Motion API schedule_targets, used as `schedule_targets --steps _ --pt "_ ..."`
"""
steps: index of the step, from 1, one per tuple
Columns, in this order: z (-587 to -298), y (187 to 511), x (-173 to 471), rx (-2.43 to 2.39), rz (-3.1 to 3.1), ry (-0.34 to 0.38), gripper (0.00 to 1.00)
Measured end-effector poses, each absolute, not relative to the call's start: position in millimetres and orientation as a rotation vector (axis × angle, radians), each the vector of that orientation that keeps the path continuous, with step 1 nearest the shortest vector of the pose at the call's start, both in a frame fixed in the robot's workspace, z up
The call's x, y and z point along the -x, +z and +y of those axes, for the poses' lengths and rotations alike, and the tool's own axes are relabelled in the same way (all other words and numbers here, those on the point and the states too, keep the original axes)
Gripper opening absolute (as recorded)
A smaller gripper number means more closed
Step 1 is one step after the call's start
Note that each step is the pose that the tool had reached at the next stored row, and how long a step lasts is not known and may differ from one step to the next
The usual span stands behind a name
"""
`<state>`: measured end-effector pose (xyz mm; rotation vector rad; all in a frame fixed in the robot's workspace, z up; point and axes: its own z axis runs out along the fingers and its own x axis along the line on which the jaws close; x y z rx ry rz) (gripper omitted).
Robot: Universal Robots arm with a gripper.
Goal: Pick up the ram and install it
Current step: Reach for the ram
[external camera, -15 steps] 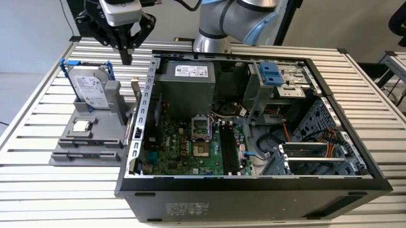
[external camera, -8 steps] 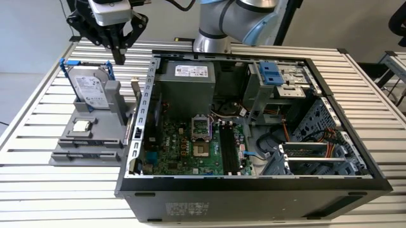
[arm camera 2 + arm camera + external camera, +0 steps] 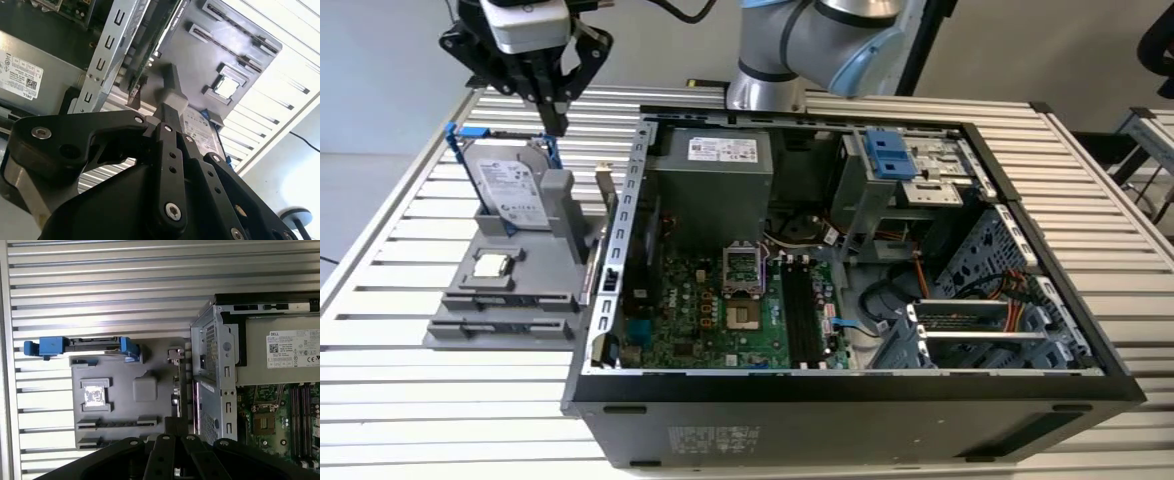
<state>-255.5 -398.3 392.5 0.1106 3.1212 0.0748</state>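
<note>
The gripper is seen hovering above the far end of the grey holder, over the hard drive. Its 2 fingers are drawn together with nothing between them. The ram is in the two long slots at the holder's near end, untouched.

Thin green expansion card, on edge betw. fixture & case.
</note>
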Motion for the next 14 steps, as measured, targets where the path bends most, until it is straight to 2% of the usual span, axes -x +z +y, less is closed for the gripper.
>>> schedule_targets --steps 14 --pt "-398.2 392.4 290.3 -0.111 3.121 0.075 0.0"
